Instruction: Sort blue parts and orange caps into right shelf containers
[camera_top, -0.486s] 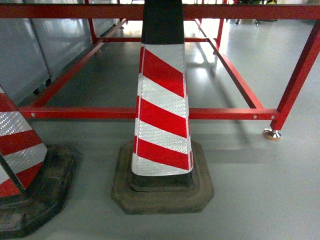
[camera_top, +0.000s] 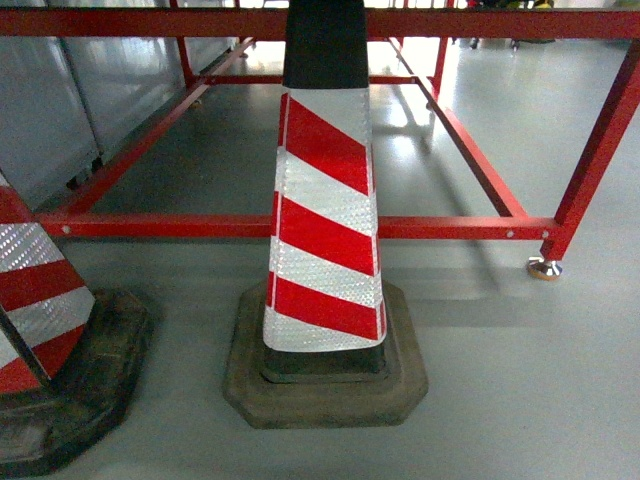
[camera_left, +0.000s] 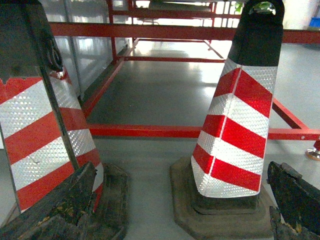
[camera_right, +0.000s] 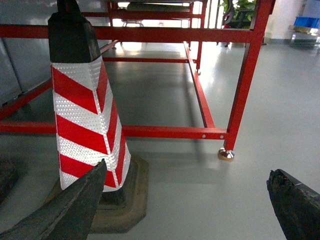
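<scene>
No blue parts, orange caps or right shelf containers show in any view. My left gripper (camera_left: 182, 167) is open, its dark worn fingers (camera_left: 70, 200) at the frame's lower corners, with nothing between them. It hangs low over the grey floor, facing two traffic cones. My right gripper (camera_right: 187, 169) is open too and holds nothing. Its left finger (camera_right: 75, 205) is in front of a cone and its right finger (camera_right: 295, 200) is over bare floor. Neither gripper appears in the head view.
A red-and-white striped traffic cone (camera_top: 325, 200) on a dark rubber base (camera_top: 325, 385) stands straight ahead, with a second cone (camera_top: 40, 300) at the left. Behind them runs a red steel frame (camera_top: 450, 228) with a metal foot (camera_top: 545, 268). Something blue (camera_right: 305, 21) sits far off.
</scene>
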